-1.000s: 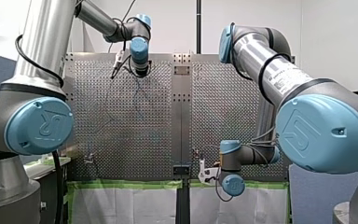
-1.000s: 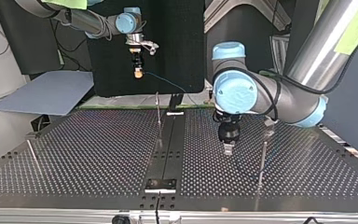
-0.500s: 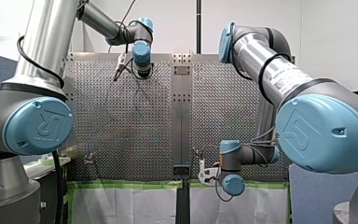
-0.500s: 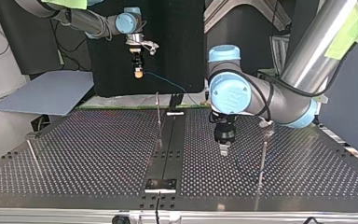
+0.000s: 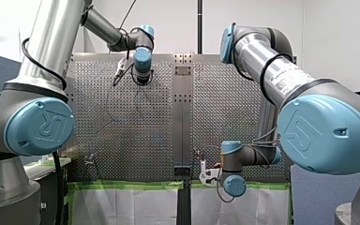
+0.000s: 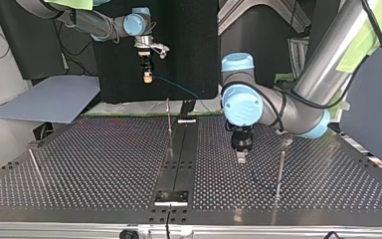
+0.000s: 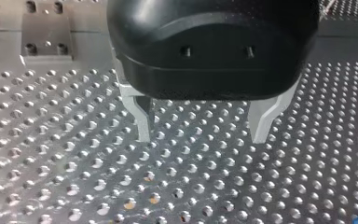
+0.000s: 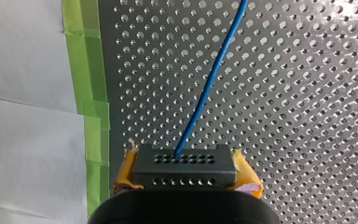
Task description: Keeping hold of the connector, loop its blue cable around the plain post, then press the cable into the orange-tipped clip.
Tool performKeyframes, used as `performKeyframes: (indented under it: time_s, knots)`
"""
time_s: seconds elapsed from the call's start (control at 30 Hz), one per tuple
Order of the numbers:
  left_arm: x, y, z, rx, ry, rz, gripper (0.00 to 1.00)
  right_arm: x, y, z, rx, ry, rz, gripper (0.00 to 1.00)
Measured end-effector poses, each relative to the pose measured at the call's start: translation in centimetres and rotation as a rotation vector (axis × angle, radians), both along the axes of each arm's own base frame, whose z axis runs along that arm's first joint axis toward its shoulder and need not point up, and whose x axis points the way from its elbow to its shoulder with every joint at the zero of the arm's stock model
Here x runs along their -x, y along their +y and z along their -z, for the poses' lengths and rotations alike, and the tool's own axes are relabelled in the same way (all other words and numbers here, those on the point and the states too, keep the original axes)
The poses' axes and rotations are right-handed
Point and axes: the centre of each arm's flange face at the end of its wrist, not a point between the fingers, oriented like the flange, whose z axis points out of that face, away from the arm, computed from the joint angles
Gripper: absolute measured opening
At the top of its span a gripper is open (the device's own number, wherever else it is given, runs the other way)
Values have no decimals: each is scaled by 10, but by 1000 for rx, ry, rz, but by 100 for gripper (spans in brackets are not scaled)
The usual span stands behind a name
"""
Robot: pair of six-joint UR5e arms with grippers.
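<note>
Here, at the top view's left, a thin left rod (image 6: 34, 164) stands on the perforated table (image 6: 89, 164), near its edge. Further right and high above the table's far edge hangs my right gripper (image 6: 148, 74). In its wrist view the yellow pads (image 8: 127, 170) are clamped on the two ends of the dark connector (image 8: 184, 167). The blue cable (image 8: 209, 81) leaves the connector's face and runs straight ahead over the holes. Beside it, green tape (image 8: 86, 93) borders the table next to a white sheet (image 8: 23, 93). In the top view the cable slants down to the right, above the tip of the middle rod (image 6: 169, 124), toward the far edge. Right of the middle, my left gripper (image 7: 200, 137) points down close over the table. Its metal fingers (image 7: 143, 119) are spread wide with only bare holes between them. A short piece of blue cable shows off to one side of it. The right rod (image 6: 279, 172) stands just beside this gripper; the rods' tips are too thin to tell apart.
</note>
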Motion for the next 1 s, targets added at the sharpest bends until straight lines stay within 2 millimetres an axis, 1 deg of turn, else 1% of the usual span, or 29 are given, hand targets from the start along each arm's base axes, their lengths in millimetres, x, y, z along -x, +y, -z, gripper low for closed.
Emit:
performKeyframes:
  time_s: [0.17,0.27,0.37,0.63,0.73,1.0]
  knots:
    - [-3,-4,22,-56,39,-17,100,0,0,0,-1,1,0,0]
    - [-3,-4,32,-75,46,-30,100,0,0,0,0,1,0,0]
    - [-3,-2,40,-81,43,-43,100,0,0,0,1,0,0,0]
    - [-4,-2,50,-90,38,-53,100,0,0,0,2,1,-1,0]
    - [-6,-2,61,-119,60,-66,100,0,0,0,1,2,-1,0]
    - [-20,-9,102,-151,92,-67,100,-1,1,0,2,1,-2,0]
